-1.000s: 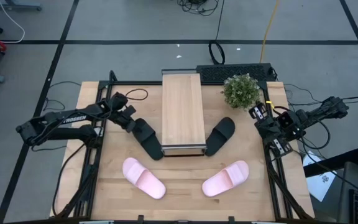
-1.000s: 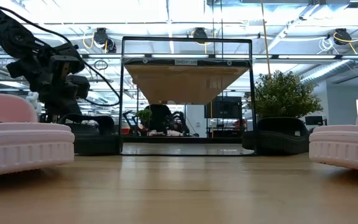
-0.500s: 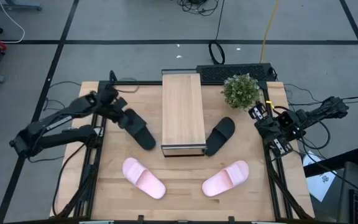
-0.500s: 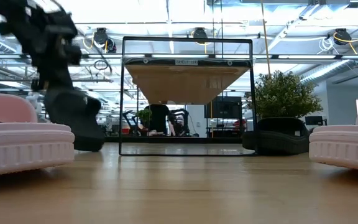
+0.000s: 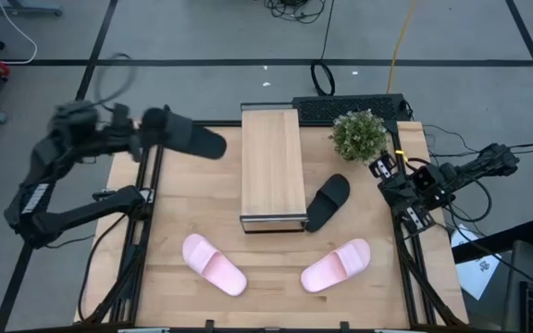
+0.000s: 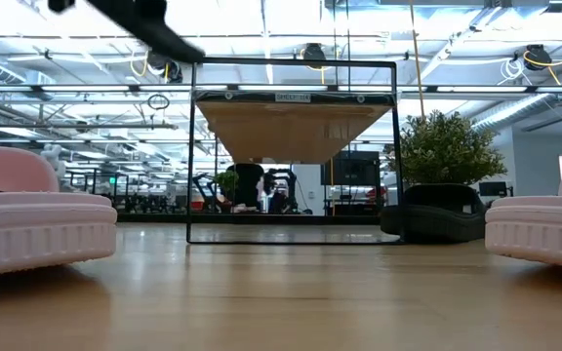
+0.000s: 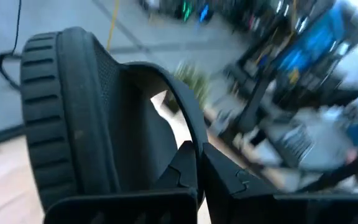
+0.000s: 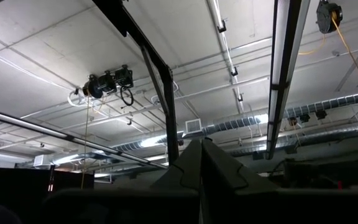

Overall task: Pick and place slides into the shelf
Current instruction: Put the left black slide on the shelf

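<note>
Wooden tabletop (image 5: pixel 276 277): the shelf (image 5: pixel 272 166) stands at centre. The left gripper (image 5: pixel 152 129), clamped on a black slide (image 5: pixel 191 139), holds it aloft left of the shelf. Risk: the slide (gripped at one end) could swing and slip. The right gripper (image 5: pixel 413 190) waits closed at the table's right edge.

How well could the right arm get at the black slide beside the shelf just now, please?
Probably yes: the black slide lies uncovered between the shelf and the parked right gripper, nothing between them.
</note>
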